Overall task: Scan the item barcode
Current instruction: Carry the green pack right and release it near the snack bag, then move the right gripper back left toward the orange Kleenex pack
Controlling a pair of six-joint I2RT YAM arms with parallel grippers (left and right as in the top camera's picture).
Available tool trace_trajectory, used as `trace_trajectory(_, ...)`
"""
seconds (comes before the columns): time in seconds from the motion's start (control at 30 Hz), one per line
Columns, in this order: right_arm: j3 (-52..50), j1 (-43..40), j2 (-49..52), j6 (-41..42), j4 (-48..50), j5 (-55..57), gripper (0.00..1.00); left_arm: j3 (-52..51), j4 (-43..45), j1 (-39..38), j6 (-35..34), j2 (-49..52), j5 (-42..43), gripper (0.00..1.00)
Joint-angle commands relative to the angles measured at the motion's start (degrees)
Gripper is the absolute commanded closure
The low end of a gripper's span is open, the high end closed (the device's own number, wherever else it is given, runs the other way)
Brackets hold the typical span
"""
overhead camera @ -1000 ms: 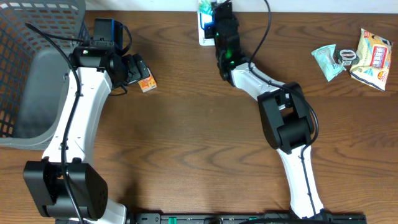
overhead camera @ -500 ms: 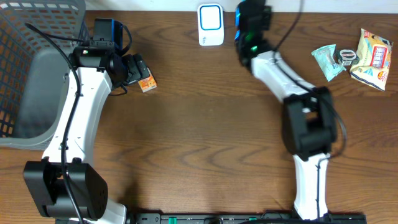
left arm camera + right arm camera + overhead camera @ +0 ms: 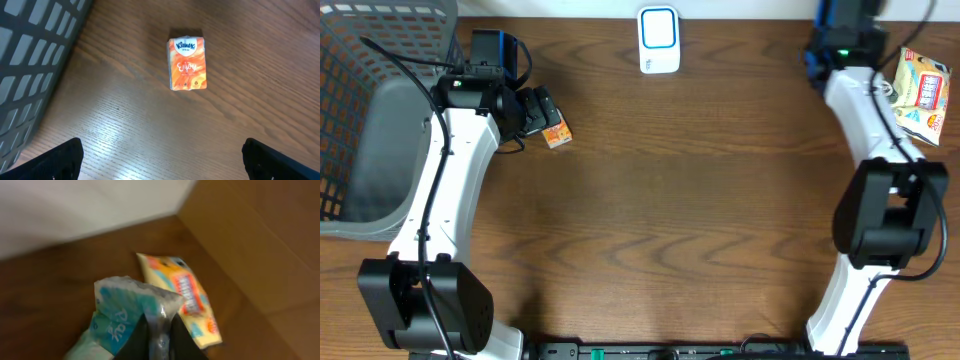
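- At the far right corner of the desk (image 3: 670, 200), the right claw (image 3: 160, 332) pinches a teal packet (image 3: 122, 312) by its edge, with a yellow snack bag (image 3: 186, 291) lying just beyond.
- The scanner (image 3: 659, 40) stands well apart, mid far edge.
- The left claw (image 3: 162, 162) gapes wide near the basket (image 3: 350, 70), an orange tissue pack (image 3: 187, 64) lying ahead of it.

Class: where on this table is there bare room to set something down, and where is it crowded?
Free: the bare wood between the left arm and right arm, from the scanner to the near edge. Crowded: the basket and tissue pack at left; the snack packet and teal packet far right.
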Motion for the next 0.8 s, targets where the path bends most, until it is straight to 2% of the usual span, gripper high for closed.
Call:
trace_trajectory(0.0,-0.15,-3.28,0.42,0.15,-2.08,-1.53,0.6,0.26,-0.15,0.2,0.35,0.26,-0.74,0.0)
trace_trajectory(0.07,-0.15,-4.81,0.42,0.15,-3.45,-6.78,0.01,0.26,-0.15,0.2,0.35,0.26,-0.74,0.0)
trace_trajectory(0.37,-0.15,-4.94,0.39,0.13,-8.09,-26.56,0.01,0.26,-0.15,0.2,0.37,0.26,-0.74,0.0)
trace_trajectory(0.77,-0.13,7.85,-1.7,0.15,-13.18,-29.29,0.01,0.26,-0.15,0.2,0.35,0.26,-0.74,0.0)
